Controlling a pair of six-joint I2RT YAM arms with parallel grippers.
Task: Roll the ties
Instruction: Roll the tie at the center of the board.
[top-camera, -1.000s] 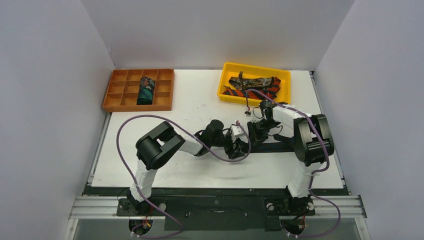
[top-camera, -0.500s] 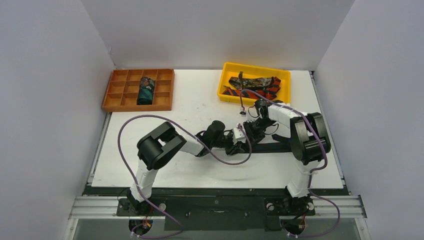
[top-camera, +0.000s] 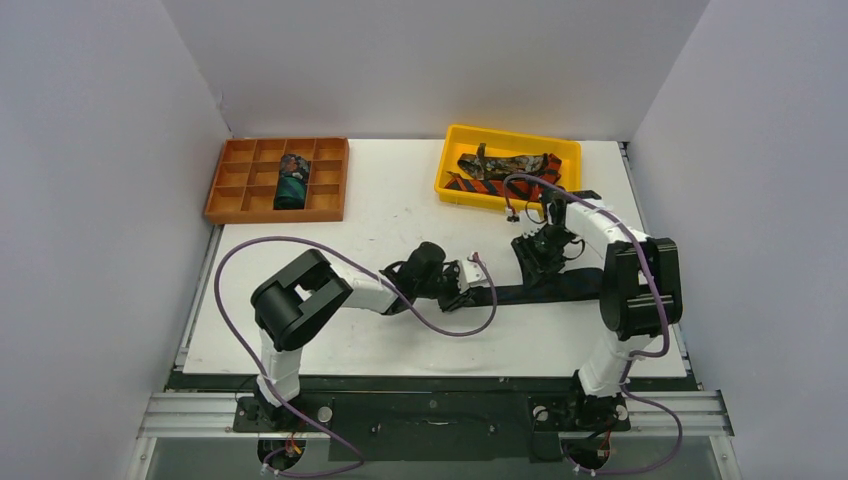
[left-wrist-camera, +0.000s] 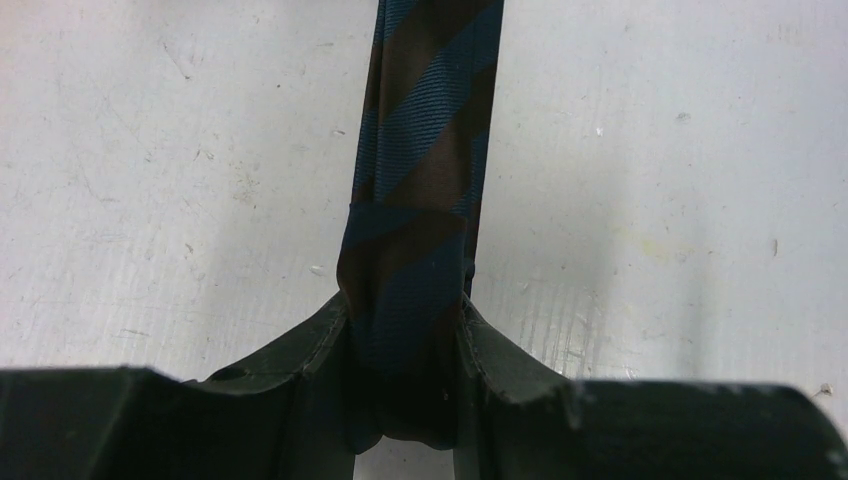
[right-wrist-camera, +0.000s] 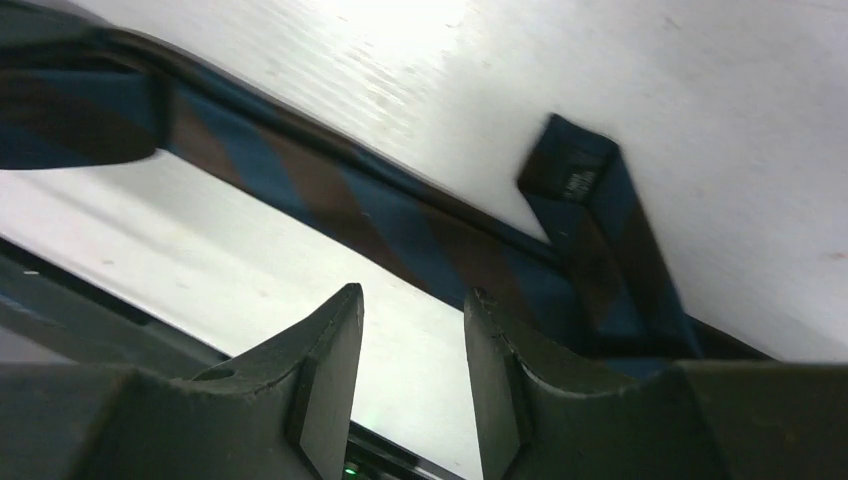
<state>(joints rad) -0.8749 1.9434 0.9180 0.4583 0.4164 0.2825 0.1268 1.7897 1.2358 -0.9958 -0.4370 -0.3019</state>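
The white table (top-camera: 330, 240) carries the navy-and-brown striped tie (top-camera: 555, 290) at centre-right of the top view, with its long axis running left to right. The left gripper (left-wrist-camera: 405, 335) pinches the tie's left end. The right gripper (right-wrist-camera: 408, 340), slightly parted and empty, hovers just above the tie's middle.

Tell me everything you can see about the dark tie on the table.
The tie is woven fabric, diagonally striped navy and dark brown. It lies flat and stretched on the white table. The left gripper is shut on one end; near the open right gripper, part is folded back.
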